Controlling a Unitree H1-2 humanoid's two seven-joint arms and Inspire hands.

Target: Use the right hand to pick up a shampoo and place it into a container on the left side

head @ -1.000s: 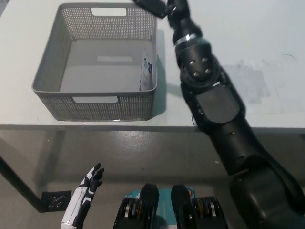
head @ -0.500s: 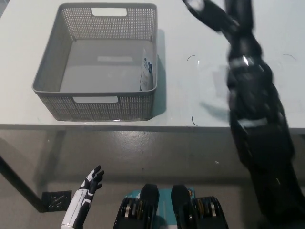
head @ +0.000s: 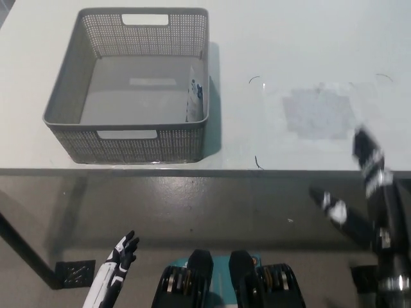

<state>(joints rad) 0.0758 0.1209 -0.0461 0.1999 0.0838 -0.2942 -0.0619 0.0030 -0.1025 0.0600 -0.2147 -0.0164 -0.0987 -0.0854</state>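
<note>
Shampoo (head: 194,99) lies inside the grey basket (head: 70,90), leaning against its right-hand wall, on the white table (head: 289,58). Right hand (head: 369,173) is blurred at the lower right, off the table's front edge and well apart from the basket; finger state cannot be told. Left hand (head: 119,260) rests low at the lower left, fingers spread and holding nothing.

No readable text, brand, number or sign anywhere in the scene.
The white shampoo bottle (head: 194,99) leaning against the right inner wall of the grey perforated plastic basket (head: 72,80) at far left carries small blue markings, too blurred to read.
</note>
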